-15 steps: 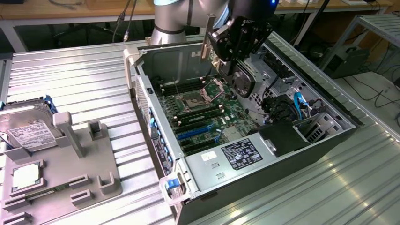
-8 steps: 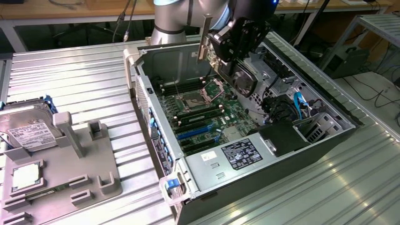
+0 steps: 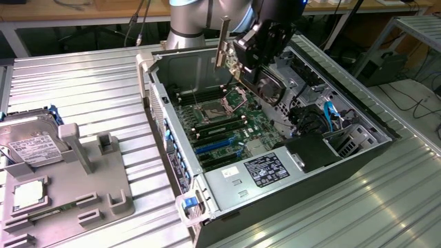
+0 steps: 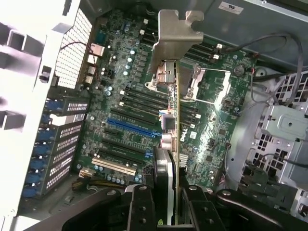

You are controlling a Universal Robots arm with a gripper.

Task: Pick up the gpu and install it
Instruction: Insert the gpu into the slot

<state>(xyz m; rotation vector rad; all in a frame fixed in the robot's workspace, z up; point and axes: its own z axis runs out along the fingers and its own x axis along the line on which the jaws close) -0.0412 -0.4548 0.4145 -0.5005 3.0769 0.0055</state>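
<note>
Black gripper (image 4: 171,204) is clamping the gpu (image 4: 176,41), a thin green circuit card with a silver metal end bracket, edge-on between its fingers. Arm is reaching down from the far edge of the open grey computer case (image 3: 324,201), holding the card upright above the green motherboard (image 3: 238,126), over the processor socket area.

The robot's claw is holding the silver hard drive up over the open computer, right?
No. The gripper holds the gpu, a green card, up over the open computer. The exterior view shows the hard drive lying on the grey holder at that view's left.
</note>
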